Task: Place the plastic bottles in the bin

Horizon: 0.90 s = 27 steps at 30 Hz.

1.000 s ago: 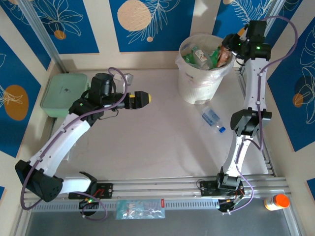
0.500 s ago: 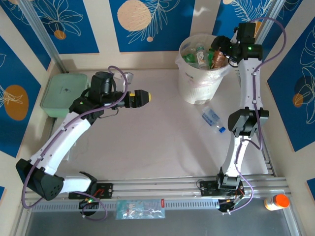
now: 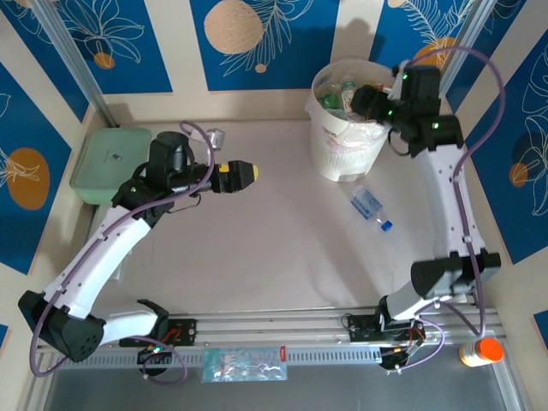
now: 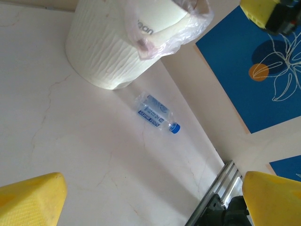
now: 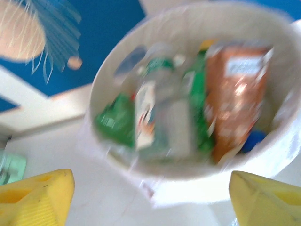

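The right gripper (image 5: 150, 205) is hanging with its yellow fingers (image 5: 35, 197) spread wide and nothing between them, just above the bin (image 5: 188, 188). Directly beneath it the plastic bottles (image 5: 164, 122) are lying piled inside the bag-lined bucket, green ones and clear ones jumbled with an orange-brown labelled one, though the wrist view is blurring the finer detail. Across the table (image 3: 257, 257) the left gripper (image 3: 248, 174) is hovering over bare surface, its jaws gaping wide too and gripping nothing. Out ahead of its fingertips, well apart from them, a clear bottle (image 4: 156, 114) with a blue label and a blue cap is lying on its side, just beside the foot of the bin. Behind the left arm a pale green lidded box (image 3: 107, 163) is sitting against the wall
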Motion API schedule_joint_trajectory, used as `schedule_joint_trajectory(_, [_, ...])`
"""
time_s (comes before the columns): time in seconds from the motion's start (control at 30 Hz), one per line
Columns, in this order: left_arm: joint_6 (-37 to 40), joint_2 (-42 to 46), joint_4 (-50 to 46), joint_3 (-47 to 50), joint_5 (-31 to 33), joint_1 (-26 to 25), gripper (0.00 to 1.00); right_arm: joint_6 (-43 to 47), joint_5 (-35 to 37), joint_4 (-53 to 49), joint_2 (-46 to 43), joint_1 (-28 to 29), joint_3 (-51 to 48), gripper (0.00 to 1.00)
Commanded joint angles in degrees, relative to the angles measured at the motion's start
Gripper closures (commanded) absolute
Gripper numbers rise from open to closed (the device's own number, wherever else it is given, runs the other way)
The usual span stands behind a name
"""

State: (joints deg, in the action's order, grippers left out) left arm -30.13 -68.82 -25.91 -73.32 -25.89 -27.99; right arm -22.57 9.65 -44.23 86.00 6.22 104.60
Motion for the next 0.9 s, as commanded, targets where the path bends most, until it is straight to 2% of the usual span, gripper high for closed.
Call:
schedule_joint_trajectory(0.0, [-0.82, 0.27, 1.92, 1.90, 0.31, 0.22, 0.04, 1.08, -0.24, 4.52, -6.06, 1.30, -9.27, 0.15])
schedule_joint_trajectory(0.17, [-1.15, 2.00, 3.01, 4.08, 0.48, 0.21, 0.04, -0.46, -2.22, 8.46, -16.37, 0.88, -26.41, 0.14])
schedule_joint_trajectory(0.33, [-3.73, 3.75, 6.30, 7.90, -0.70, 0.26, 0.04, -7.62, -10.95, 15.50, -24.36, -7.27, -44.21, 0.17])
schedule_joint_trajectory(0.43, [-4.65, 4.64, 7.82, 10.29, -1.43, 0.30, 0.04, -9.16, -15.19, 16.30, -22.16, -12.44, -48.94, 0.17])
schedule_joint_trajectory(0.5, [-4.42, 4.83, 7.62, 11.06, -1.42, 0.30, 0.04, -9.35, -15.51, 17.84, -20.01, -14.15, -50.40, 0.17])
schedule_joint_trajectory(0.67, [-4.76, 5.52, 8.87, 12.69, -1.97, 0.30, 0.04, -6.98, -11.92, 18.45, -11.08, -14.78, -48.66, 0.13])
schedule_joint_trajectory(0.87, [-4.82, 6.18, 9.57, 14.04, -3.83, 0.39, 0.04, -0.53, -11.00, 17.40, -0.27, -15.40, -43.36, 0.08])
